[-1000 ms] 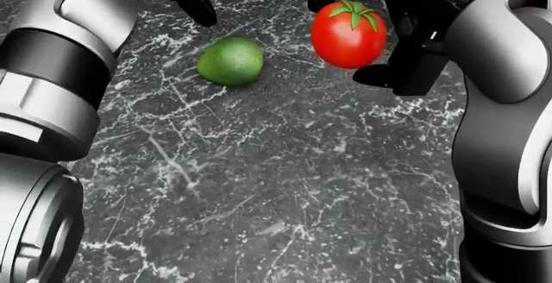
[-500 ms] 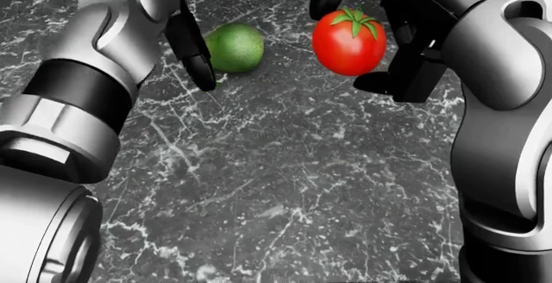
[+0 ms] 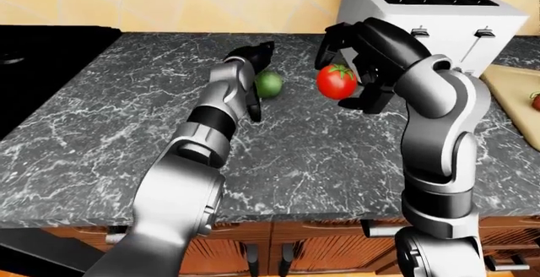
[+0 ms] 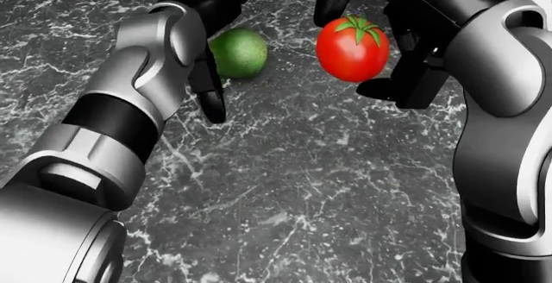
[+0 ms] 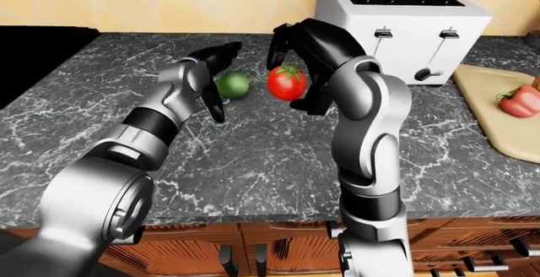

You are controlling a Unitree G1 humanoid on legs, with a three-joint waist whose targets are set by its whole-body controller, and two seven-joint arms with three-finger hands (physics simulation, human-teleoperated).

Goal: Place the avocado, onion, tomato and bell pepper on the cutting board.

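Head view looks steeply down, close on the counter point(image 4: 302, 186) around the tomato point(image 4: 352, 48). Eye views stand farther off, facing level toward the toaster point(image 5: 403, 17); all three share the counter around the tomato.

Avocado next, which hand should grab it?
Probably the left hand: its open fingers already stand right beside the avocado on the counter. The right hand is busy holding the tomato.

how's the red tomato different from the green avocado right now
The round red tomato with its green leafy stem is held off the counter in the right hand; the plain green avocado lies on the dark marble counter. The tomato is gripped; the left hand stands open beside the avocado. Both are rounded and off the cutting board.
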